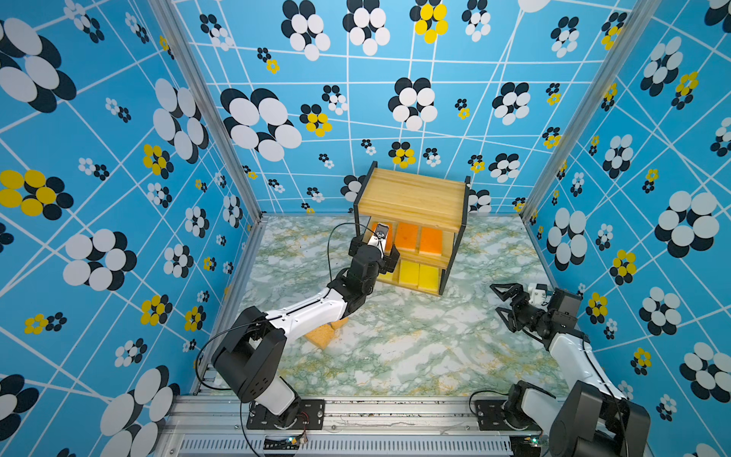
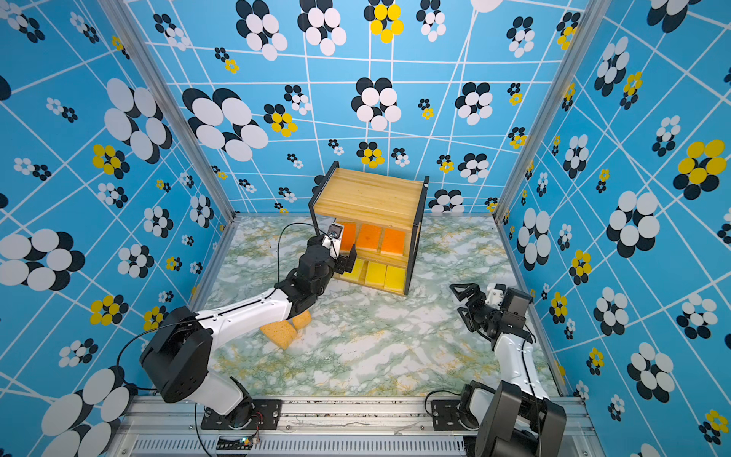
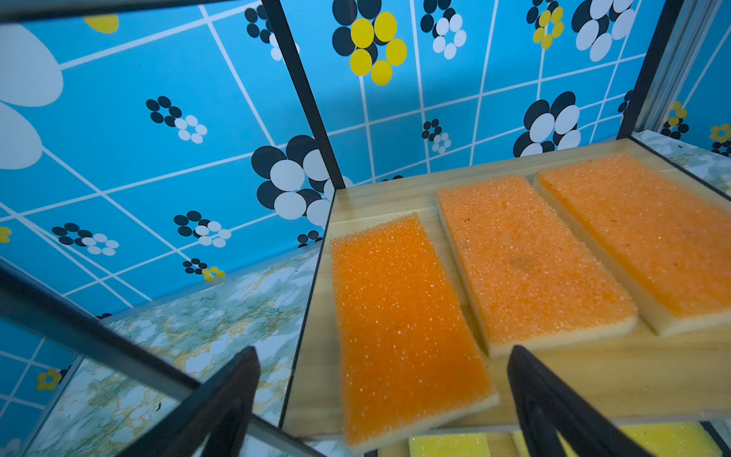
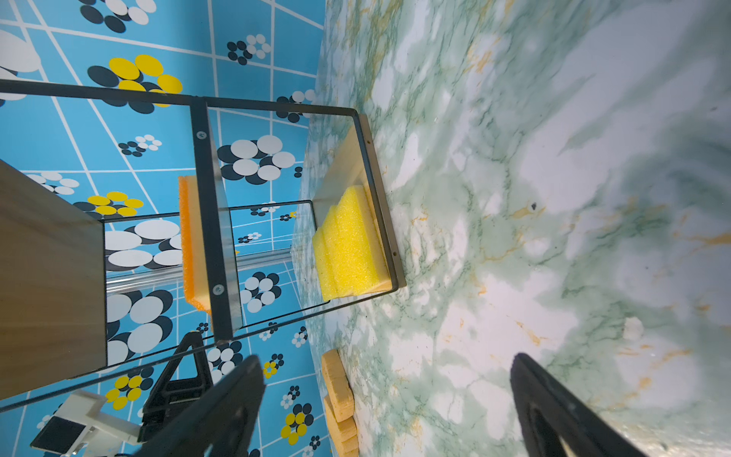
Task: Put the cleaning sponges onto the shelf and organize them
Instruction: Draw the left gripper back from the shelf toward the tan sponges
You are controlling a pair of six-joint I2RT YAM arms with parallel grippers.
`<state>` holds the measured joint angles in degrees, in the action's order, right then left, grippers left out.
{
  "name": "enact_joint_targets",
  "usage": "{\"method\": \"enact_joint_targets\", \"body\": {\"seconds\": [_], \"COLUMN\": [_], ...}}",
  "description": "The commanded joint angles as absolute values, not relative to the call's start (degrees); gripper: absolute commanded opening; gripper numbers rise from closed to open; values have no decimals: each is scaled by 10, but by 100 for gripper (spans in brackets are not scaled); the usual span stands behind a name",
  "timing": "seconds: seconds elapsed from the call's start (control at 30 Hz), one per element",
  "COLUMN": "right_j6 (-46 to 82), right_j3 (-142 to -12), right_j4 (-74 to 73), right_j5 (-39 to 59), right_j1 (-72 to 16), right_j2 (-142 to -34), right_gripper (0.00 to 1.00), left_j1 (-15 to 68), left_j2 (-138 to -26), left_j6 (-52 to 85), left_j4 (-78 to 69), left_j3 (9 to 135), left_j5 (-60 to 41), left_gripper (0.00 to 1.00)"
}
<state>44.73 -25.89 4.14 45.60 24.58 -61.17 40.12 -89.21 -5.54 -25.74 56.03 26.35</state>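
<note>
my left end effector (image 3: 381,352) stands wide open and empty at the shelf's (image 3: 593,376) middle board. the leftmost orange sponge (image 3: 395,316) lies flat just between its fingers, near end seemingly overhanging the board's front edge. if i back out crooked, a finger could snag it and drag it off.

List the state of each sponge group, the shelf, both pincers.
orange sponges, flat in a row on the middle board.
yellow sponges, flat on the bottom board.
tan sponges, on the table, unshelved.
shelf, upright, top board bare.
left pincer, open, empty.
right pincer, open, empty.
</note>
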Motion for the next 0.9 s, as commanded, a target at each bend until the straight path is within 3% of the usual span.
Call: {"method": "enact_joint_targets", "body": {"seconds": [0.0,0.53,0.7,0.87], "right_j6": [434,416,411,391], "right_j3": [-274,-273,-268,-268], "right_j4": [59,64,59,80], "right_j5": [467,477,501,484], "right_j1": [250,250,242,169], "right_j2": [-603,-603,-601,-570], "right_gripper": [99,99,99,99], "left_j1": [413,432,432,434], "left_j2": [-867,-780,-738,-678], "left_j6": [-64,-23,62,169], "left_j4": [-250,-205,-29,87], "left_j3": [543,478,506,495], "left_j5": [283,332,326,324], "left_gripper": [99,99,99,99]}}
